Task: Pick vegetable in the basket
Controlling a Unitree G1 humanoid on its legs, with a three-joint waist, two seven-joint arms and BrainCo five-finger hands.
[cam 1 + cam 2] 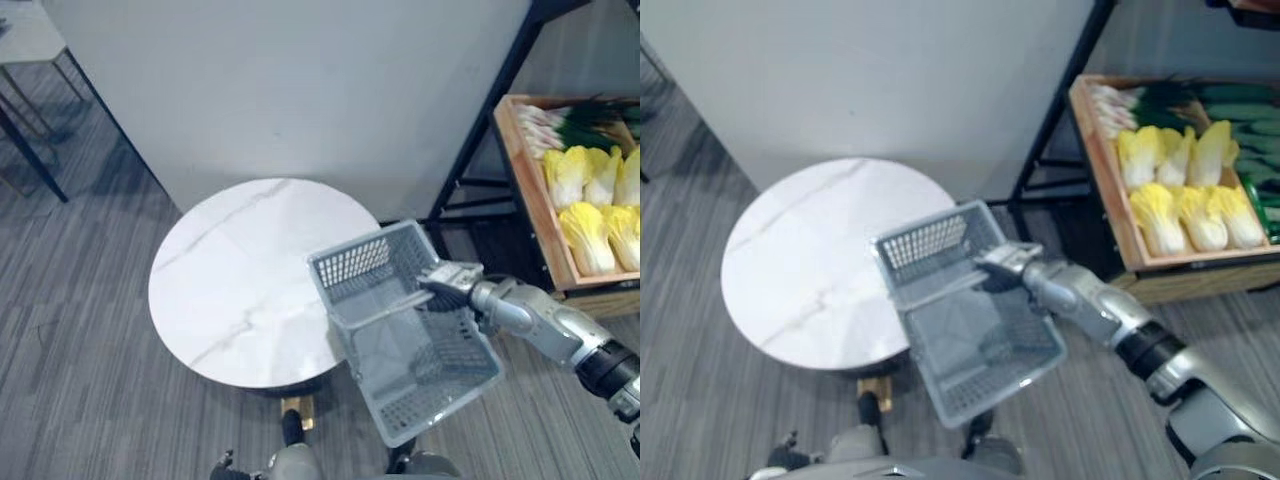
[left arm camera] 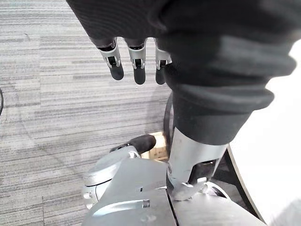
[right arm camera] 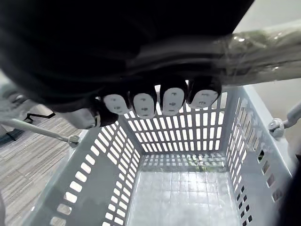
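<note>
In the left eye view my right hand (image 1: pixel 452 283) sits right of centre, fingers wrapped round the handle (image 1: pixel 385 305) of the grey basket (image 1: pixel 355 262), which hangs tilted across the right edge of the round white table (image 1: pixel 240 280). The cabbages (image 1: pixel 585 235) lie in a wooden crate (image 1: pixel 522 170) at the upper right, well apart from the basket. The right eye view shows green onions (image 1: pixel 1110 100) at the crate's upper end. In the left wrist view my left hand (image 2: pixel 136 59) hangs over grey floor (image 2: pixel 47 94), fingers straight. In the right wrist view the right hand's fingers curl over the handle, above the basket's bare grid bottom.
</note>
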